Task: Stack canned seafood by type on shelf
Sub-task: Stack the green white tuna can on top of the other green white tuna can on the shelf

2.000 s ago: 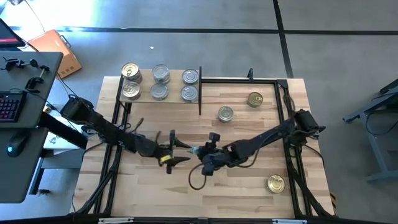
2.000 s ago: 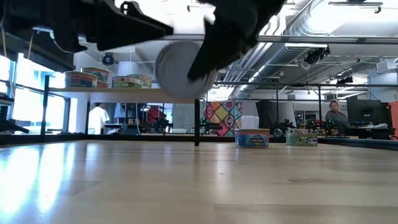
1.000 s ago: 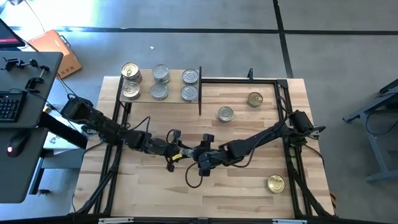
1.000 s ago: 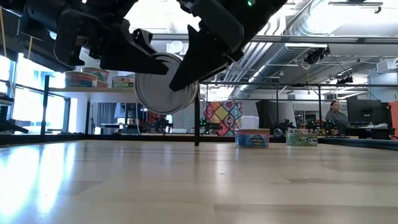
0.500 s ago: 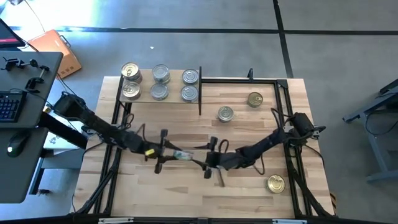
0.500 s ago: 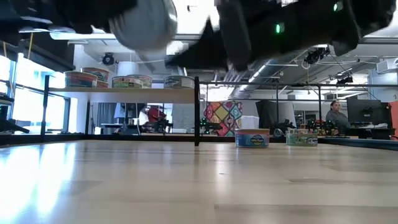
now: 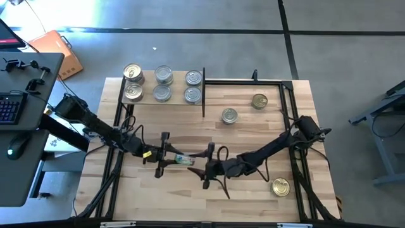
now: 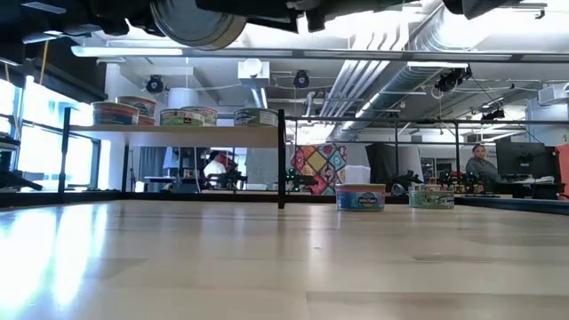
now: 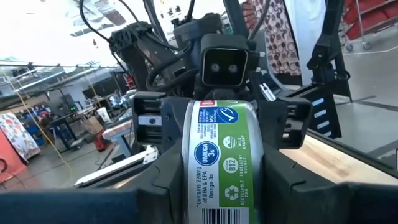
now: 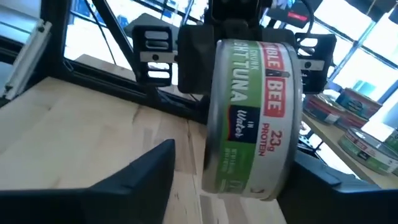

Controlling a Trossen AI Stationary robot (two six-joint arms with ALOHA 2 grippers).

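Observation:
One green-labelled tin [image 7: 185,159] hangs in the air over the table's middle, held on edge by my left gripper [image 7: 176,158]; it shows in the left wrist view [image 9: 224,149] and at the low view's top [image 8: 191,22]. My right gripper [image 7: 212,168] faces it from the right, open, its fingers [image 10: 143,177] standing on either side of the tin [image 10: 252,118] without touching. The shelf [image 7: 149,100] at the far left carries several tins standing on their bases, gold-topped [image 7: 133,73] at its left, silver-topped [image 7: 163,75] beside them. My left gripper pinches the tin between its two fingers [image 9: 168,180], one on each flat end, next to the rim [image 9: 191,158]. It comes level from the table's left. The tin is lifted clear and stands on edge, one round face [image 8: 191,22] turned to the near side.
Three loose tins stand on the table: silver-topped [image 7: 229,115], gold-topped [image 7: 259,101] and gold-topped near the right front [image 7: 280,187]. A black metal frame [image 7: 253,81] borders the table's far right. Bare wood lies along the near side [image 7: 158,196]. A person [image 8: 480,164] sits in the room beyond.
The tin has passed from my right gripper to my left one. The right fingers have opened and let go, staying just right of it. The left gripper, shut on the tin, has carried it upward and a little toward the table's left edge.

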